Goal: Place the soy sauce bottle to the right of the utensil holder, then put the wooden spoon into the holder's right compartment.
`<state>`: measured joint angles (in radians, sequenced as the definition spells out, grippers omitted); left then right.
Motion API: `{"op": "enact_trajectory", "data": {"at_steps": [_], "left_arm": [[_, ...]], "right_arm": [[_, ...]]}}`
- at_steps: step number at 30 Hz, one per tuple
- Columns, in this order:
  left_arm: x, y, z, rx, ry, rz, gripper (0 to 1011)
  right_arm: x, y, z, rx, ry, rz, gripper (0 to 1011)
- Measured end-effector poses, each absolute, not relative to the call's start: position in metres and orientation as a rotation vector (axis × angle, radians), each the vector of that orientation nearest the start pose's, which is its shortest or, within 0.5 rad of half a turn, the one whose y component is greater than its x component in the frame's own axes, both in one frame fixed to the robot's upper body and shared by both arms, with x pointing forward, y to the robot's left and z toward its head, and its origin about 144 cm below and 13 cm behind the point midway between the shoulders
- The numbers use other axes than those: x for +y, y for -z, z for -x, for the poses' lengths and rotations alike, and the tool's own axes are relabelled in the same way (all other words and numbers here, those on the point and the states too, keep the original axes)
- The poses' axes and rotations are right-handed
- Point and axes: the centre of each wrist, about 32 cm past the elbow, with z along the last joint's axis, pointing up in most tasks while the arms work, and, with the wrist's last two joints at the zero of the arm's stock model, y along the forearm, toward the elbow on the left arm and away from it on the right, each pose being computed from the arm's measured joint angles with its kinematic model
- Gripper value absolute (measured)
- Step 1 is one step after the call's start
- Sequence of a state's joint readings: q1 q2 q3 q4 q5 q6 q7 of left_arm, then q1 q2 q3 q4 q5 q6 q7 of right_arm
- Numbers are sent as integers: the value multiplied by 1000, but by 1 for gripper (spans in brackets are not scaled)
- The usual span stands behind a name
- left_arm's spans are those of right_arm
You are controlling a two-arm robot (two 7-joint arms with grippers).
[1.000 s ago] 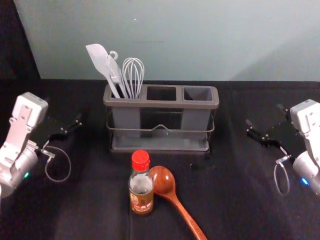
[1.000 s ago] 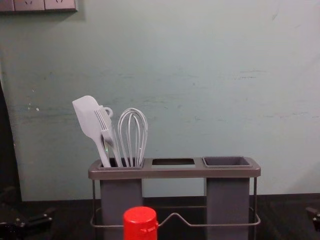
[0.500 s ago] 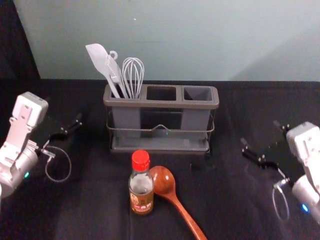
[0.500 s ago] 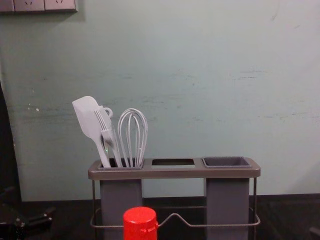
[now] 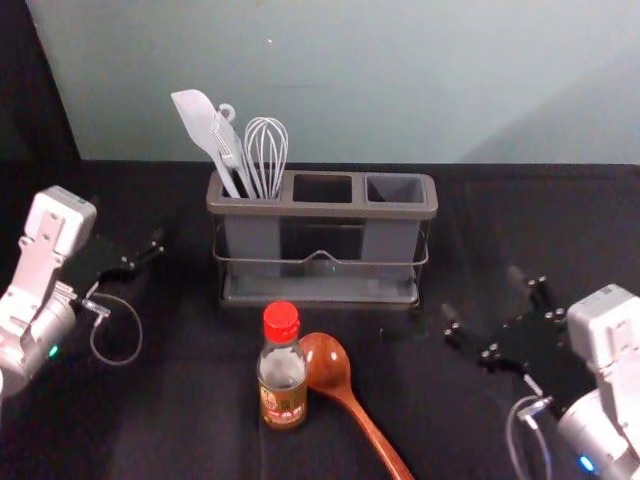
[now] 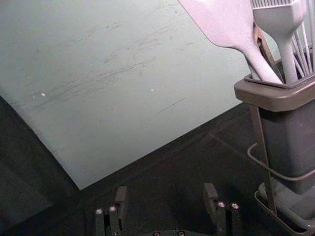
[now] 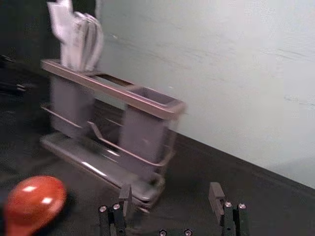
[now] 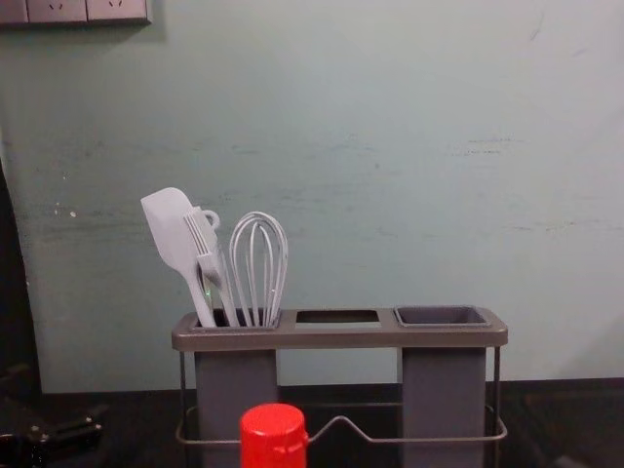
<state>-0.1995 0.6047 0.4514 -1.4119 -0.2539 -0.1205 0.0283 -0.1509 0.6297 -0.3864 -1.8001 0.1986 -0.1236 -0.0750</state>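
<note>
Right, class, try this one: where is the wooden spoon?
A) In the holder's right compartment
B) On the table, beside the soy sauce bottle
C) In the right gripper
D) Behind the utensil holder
B: the wooden spoon lies on the table, its bowl just right of the upright soy sauce bottle, in front of the utensil holder.

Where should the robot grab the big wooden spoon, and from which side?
Probably mid-handle, with the right gripper coming from the right and above, fingers either side. The handle is slim and slants away from the soy sauce bottle, toward the robot's right. The wide, round bowl looks harder to pinch and sits close beside the bottle.
</note>
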Motion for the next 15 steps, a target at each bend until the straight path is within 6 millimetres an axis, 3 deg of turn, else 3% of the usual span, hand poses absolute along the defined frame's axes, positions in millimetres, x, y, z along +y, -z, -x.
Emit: {"op": "enact_trajectory", "data": {"at_steps": [15], "left_arm": [[310,-1140,-489,-285,-1248,-304,1000]], "right_arm": [[-219,-1151,-364,-194,949,114,1004]]}}
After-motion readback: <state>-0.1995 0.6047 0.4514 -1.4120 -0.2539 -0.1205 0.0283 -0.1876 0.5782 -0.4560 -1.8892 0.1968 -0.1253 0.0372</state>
